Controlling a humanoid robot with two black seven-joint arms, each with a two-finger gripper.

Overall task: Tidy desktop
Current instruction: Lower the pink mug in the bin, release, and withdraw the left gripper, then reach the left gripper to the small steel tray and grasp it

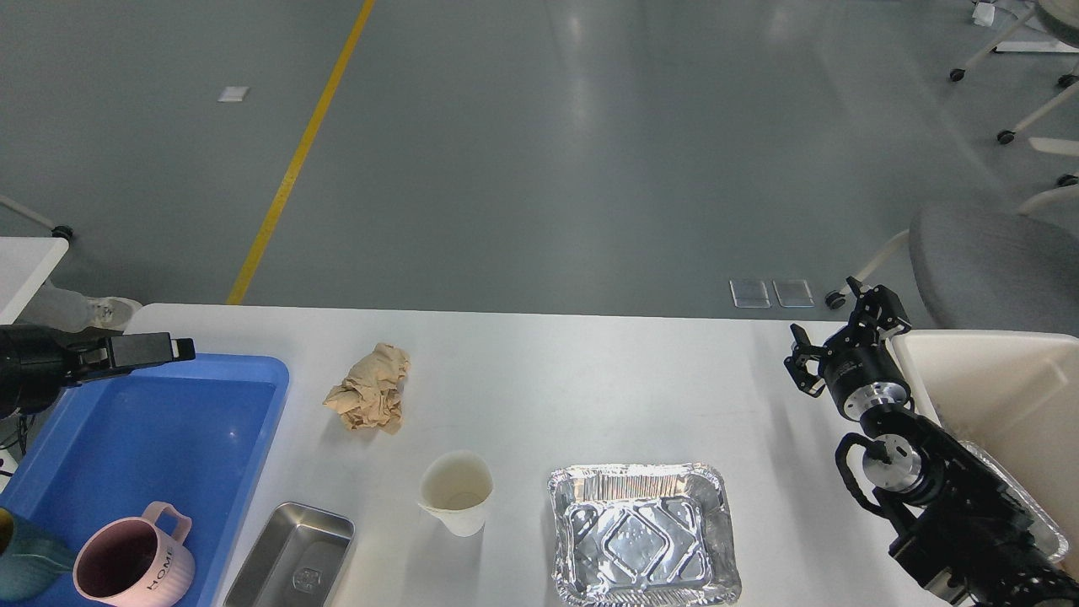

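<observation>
The white desktop fills the lower half of the head view. On it lie a crumpled brown paper, a white paper cup, a small steel pan and an empty foil tray. A pink mug and a teal cup stand in the blue tray. My left gripper hovers over the tray's far left corner, holding nothing; its fingers overlap side-on. My right gripper is open and empty above the desktop's right end.
A cream bin stands at the right edge, right beside my right arm. A grey chair is behind it. The steel pan and foil tray sit at the desktop's front edge. Another white table's corner shows at far left.
</observation>
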